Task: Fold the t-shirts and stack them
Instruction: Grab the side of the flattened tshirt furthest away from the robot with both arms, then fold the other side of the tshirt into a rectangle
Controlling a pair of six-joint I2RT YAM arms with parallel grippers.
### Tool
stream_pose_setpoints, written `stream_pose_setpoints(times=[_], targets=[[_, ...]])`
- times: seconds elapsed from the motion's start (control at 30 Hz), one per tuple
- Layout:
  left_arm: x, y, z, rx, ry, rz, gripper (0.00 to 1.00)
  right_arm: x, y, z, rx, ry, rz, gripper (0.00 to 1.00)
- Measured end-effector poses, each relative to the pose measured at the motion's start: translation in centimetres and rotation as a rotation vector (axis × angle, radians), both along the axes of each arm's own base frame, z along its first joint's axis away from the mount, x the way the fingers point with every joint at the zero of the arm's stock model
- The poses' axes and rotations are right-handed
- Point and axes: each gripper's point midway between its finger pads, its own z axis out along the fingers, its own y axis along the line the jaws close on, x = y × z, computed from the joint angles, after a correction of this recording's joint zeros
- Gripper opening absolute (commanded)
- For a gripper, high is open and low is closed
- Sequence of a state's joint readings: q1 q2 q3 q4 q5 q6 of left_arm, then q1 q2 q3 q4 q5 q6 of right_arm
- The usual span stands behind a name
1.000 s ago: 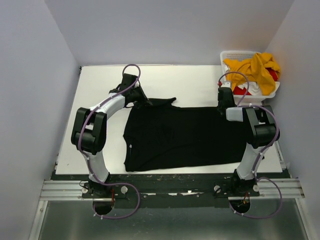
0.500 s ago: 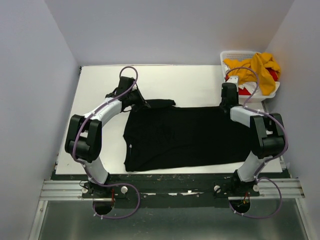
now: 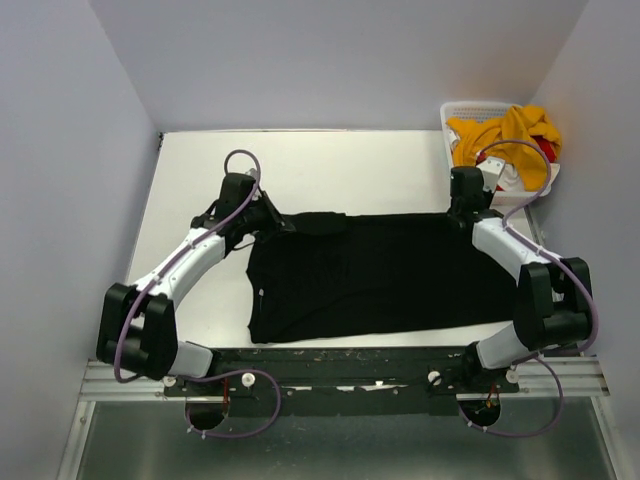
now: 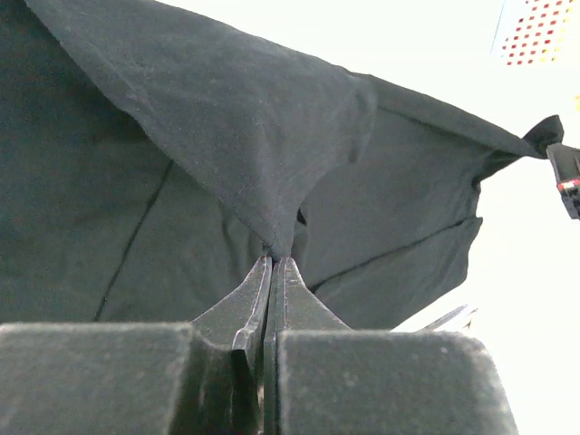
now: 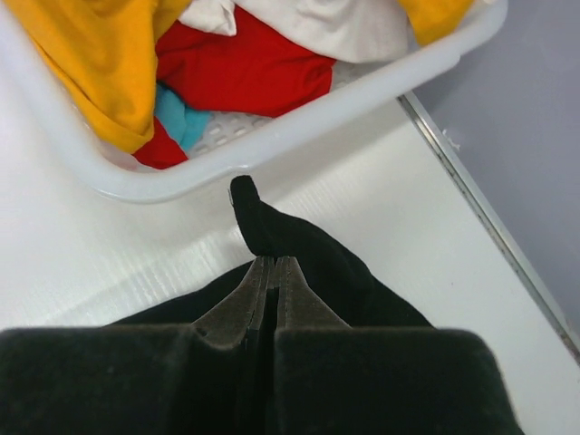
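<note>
A large black t-shirt (image 3: 375,275) lies spread across the table's near half. My left gripper (image 3: 283,222) is shut on its far left corner; the left wrist view shows the cloth (image 4: 236,127) pinched at the fingertips and lifted into a tent. My right gripper (image 3: 455,215) is shut on the far right corner, with a black tip of cloth (image 5: 258,217) poking past the fingertips. A mustard-yellow shirt (image 3: 510,135), a red shirt (image 5: 245,68) and a white shirt (image 5: 326,23) lie piled in the basket.
The white slatted basket (image 3: 470,108) stands at the table's far right corner, its rim (image 5: 272,140) just beyond my right fingertips. A turquoise cloth (image 5: 181,122) shows inside it. The table's right edge with a metal strip (image 5: 489,217) is close. Grey walls enclose the table.
Both arms have stretched out higher and farther. The left gripper moved toward the near left, the right gripper slightly right and back. The shirt's far edge is pulled straighter.
</note>
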State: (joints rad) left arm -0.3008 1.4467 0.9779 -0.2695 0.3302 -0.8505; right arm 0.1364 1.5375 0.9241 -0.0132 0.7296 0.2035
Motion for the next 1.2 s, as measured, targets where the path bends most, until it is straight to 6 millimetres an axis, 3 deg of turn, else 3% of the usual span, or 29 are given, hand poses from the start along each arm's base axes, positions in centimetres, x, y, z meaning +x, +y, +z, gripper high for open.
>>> stream_pose_setpoints(times=[0.27,0.57,0.63,1.0,1.13,1.2], targets=[[-5.1,0.7,2.1,-0.048,-0.053,0.004,0.00,-2.5,-0.6,0.2,0.037,0.017,-0.087,0.01],[-10.2,2.6,7.5,-0.103,-0.169,0.046,0.00,-4.0,-1.1,1.8,0.037,0.042,-0.131,0.01],[-10.9,2.9,7.8,-0.105,-0.172,0.055,0.00,-4.3,-1.1,2.3,0.037,0.045,-0.133,0.01],[-15.2,4.2,7.8,-0.119,-0.142,0.077,0.00,-6.8,-1.3,2.5,0.049,0.116,-0.167,0.01],[-16.3,4.3,5.9,-0.126,-0.117,0.077,0.00,-8.3,-1.5,2.0,0.057,0.157,-0.199,0.02],[-17.0,4.5,3.7,-0.110,-0.064,0.077,0.00,-9.3,-1.7,1.7,0.057,0.180,-0.232,0.06]])
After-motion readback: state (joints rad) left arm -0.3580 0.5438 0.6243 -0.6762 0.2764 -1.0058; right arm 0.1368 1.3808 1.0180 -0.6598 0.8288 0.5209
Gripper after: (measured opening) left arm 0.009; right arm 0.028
